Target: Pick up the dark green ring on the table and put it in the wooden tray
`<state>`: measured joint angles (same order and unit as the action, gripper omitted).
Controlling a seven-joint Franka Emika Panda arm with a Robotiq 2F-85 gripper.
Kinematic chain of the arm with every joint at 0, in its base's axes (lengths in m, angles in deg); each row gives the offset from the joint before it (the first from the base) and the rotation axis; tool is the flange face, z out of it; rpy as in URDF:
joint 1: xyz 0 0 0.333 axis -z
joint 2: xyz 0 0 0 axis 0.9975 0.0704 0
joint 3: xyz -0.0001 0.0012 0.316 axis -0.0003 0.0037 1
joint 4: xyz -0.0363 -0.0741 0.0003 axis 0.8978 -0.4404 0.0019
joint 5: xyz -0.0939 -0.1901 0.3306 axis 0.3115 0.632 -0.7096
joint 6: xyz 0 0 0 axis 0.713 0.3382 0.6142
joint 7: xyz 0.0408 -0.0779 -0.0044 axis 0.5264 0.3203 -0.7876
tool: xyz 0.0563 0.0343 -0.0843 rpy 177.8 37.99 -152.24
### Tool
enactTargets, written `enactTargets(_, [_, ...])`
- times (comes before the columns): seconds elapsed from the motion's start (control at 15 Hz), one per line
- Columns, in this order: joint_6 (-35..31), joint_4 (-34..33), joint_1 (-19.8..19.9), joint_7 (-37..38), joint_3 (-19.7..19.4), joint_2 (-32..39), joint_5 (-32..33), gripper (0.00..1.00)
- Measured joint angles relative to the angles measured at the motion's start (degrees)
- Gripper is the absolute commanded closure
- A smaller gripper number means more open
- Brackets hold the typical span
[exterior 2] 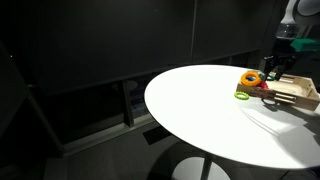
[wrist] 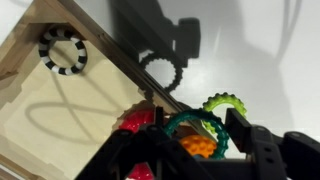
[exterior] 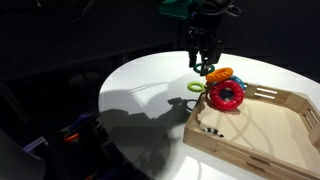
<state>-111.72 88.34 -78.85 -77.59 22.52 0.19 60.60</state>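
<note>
While in pincer (exterior: 204, 65), dark green ring (wrist: 192, 117)

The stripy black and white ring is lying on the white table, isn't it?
No. The stripy black and white ring lies inside the wooden tray, near one of its corners, not on the white table. The wrist view shows this most clearly.

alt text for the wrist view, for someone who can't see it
The end effector hangs over a cluster of toy rings at the wooden tray's edge: a dark green ring nearest it, with an orange ring, a red ring and a yellow-green ring beside. A black-and-white striped ring lies inside the tray.
</note>
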Motion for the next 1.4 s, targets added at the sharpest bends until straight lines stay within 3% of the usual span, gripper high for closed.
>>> enactTargets(0.13, [1.1, -1.4, 1.3, 0.8, -1.3, 0.5, -1.0, 0.61])
enactTargets(0.2, [1.5, -1.9, 1.8, 1.2, -1.8, 0.7, -1.5, 0.12])
enactTargets(0.4, [2.3, -3.3, 3.0, 2.2, -3.0, 1.6, -2.2, 0.01])
enactTargets(1.0, [13.9, -5.7, 2.5, -5.2, -2.4, 0.8, -5.1, 0.00])
enactTargets(1.4, [20.4, -7.7, 0.1, -5.6, -0.1, -2.3, 0.1, 0.00])
